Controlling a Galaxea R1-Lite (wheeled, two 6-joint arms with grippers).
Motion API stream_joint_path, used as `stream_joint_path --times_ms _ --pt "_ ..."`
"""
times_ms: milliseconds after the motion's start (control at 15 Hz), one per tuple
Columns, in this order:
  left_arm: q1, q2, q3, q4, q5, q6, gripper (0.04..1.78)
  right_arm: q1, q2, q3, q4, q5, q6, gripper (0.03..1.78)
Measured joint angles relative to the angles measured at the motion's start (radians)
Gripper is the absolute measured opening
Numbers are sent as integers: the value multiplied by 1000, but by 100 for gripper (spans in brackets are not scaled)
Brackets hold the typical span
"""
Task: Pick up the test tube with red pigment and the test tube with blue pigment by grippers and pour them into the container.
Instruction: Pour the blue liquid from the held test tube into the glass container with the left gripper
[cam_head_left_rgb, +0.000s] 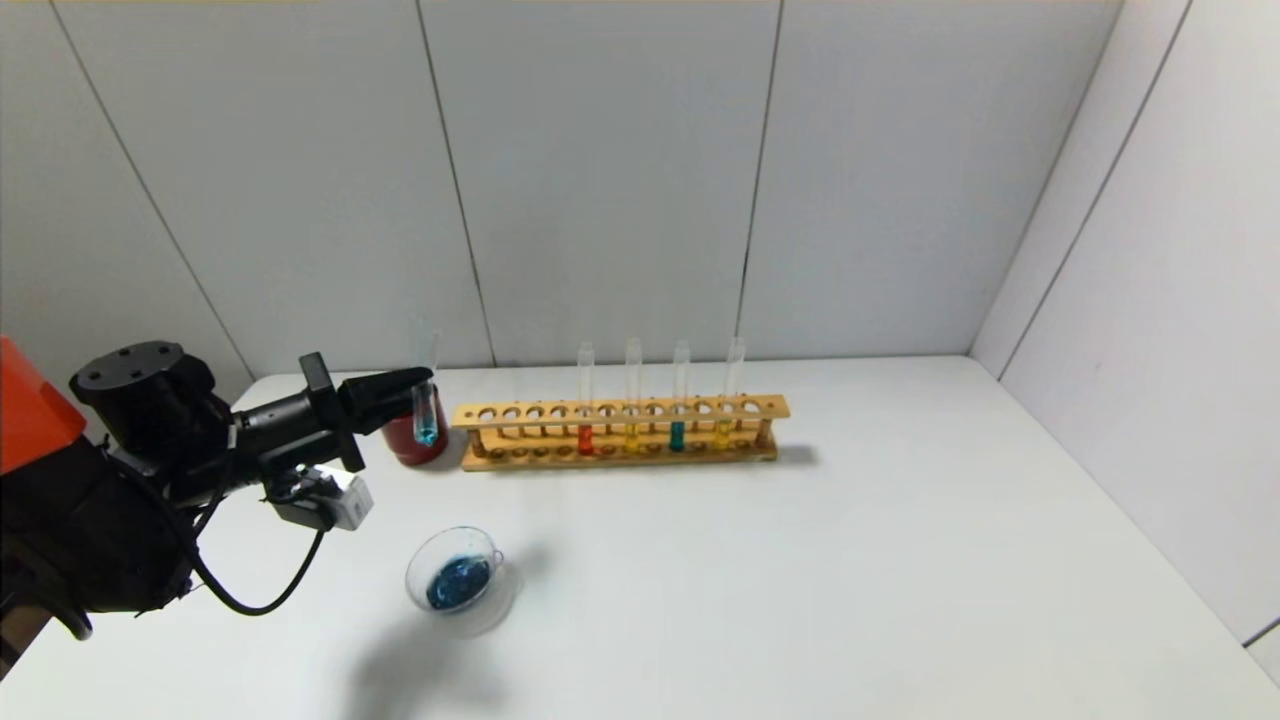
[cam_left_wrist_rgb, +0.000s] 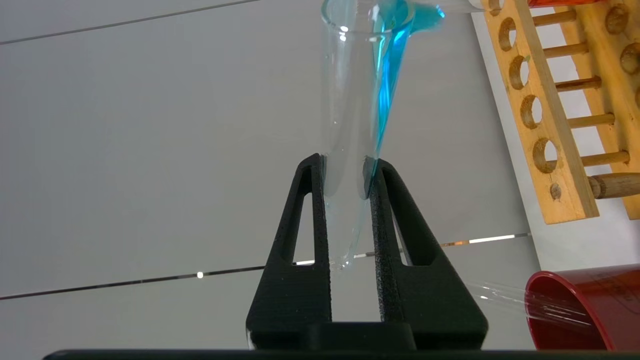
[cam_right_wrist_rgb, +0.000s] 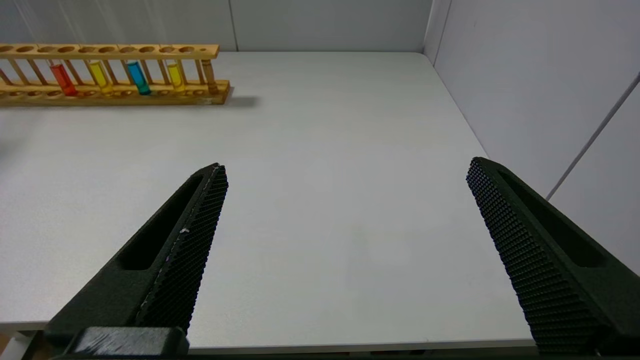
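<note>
Currently the left gripper (cam_head_left_rgb: 418, 380), a black two-finger pincer, is clenched on the test tube with blue pigment (cam_head_left_rgb: 426, 405), a slender clear glass tube w/ a little cyan liquid at its open mouth. Landmark: long wooden tube rack (cam_head_left_rgb: 620, 432) at the rear of the white table (cam_head_left_rgb: 900, 560). Held tube hangs just off the rack's left end, tipped mouth down, in front of a dark red opaque cup (cam_head_left_rgb: 408, 443). Left wrist view: both fingers (cam_left_wrist_rgb: 305, 235) press the glass, blue liquid streaks the inner wall.

The container (cam_head_left_rgb: 458, 580), a low clear glass dish w/ pouring lip, sits in front of the rack, left of centre, blue liquid inside.

In the rack: the test tube with red pigment (cam_head_left_rgb: 585, 415), then yellow, teal, yellow tubes to its right.

Right gripper (cam_right_wrist_rgb: 345, 200): fingers released, spread wide, high over the table right of the rack, well apart from it.
</note>
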Motion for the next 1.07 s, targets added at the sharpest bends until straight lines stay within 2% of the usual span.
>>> stream_joint_path --times_ms 867,1067 --pt "-3 7 -10 0 3 7 30 0 0 0 0 0 0 175" --pt "-3 12 -1 0 39 6 30 0 0 0 0 0 0 175"
